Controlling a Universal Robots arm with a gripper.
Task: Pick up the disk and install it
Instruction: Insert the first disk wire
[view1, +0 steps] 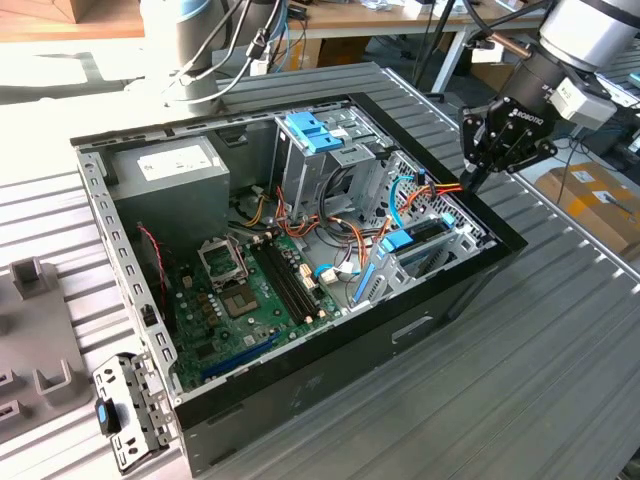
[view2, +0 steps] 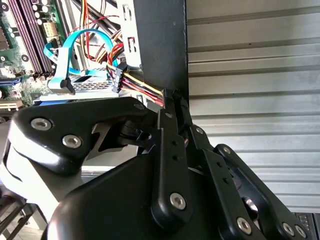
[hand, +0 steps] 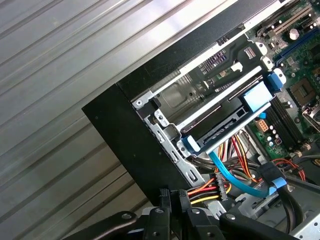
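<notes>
One end effector (view1: 469, 184), fingers closed narrow, hovers at the case (view1: 450, 292) corner near the disk (hand: 220, 126) seated in its bay.

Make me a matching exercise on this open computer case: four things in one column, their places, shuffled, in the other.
1 gripper
2 grey power-supply box
3 light-blue bracket
4 green motherboard

A on top of the metal cage
B flat on the floor of the case
C in the case's far corner, exterior view's left
D above the case's rim, exterior view's right

Pairs: 1-D, 2-C, 3-A, 4-B
</notes>
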